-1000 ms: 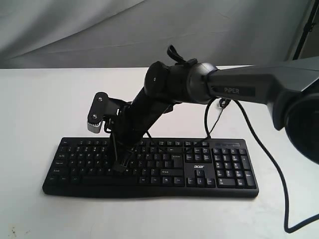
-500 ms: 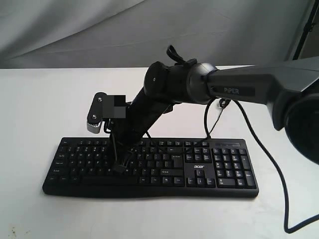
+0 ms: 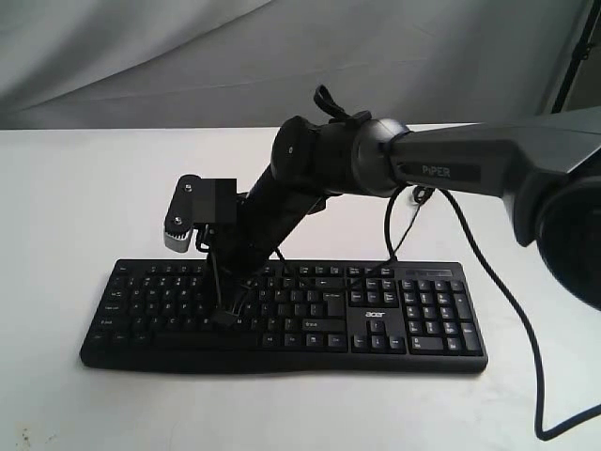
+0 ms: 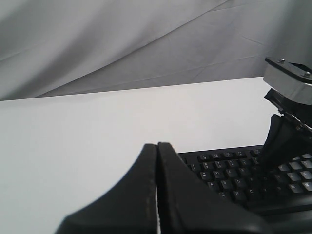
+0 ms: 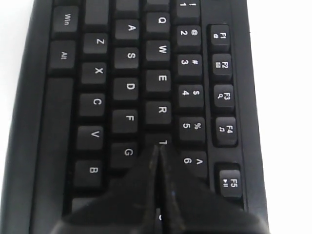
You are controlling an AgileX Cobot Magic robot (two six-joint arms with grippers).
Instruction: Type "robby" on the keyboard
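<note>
The black keyboard (image 3: 376, 319) with its white acer logo lies across the front of the white table. My right arm reaches across it from the right, and my right gripper (image 3: 225, 318) points down onto the left half of the letter block. In the right wrist view the right gripper (image 5: 157, 146) is shut and empty, its tips at the T key (image 5: 162, 141), beside G and 6 on the keyboard (image 5: 97, 73). My left gripper (image 4: 157, 144) is shut with nothing in it, off the left end of the keyboard (image 4: 229, 180). It is out of the exterior view.
A thin black cable (image 3: 498, 282) runs over the table (image 3: 84, 188) to the right of the keyboard. Grey cloth (image 3: 141, 56) hangs behind the table. The right arm's silver wrist camera (image 4: 287, 83) stands above the keys in the left wrist view.
</note>
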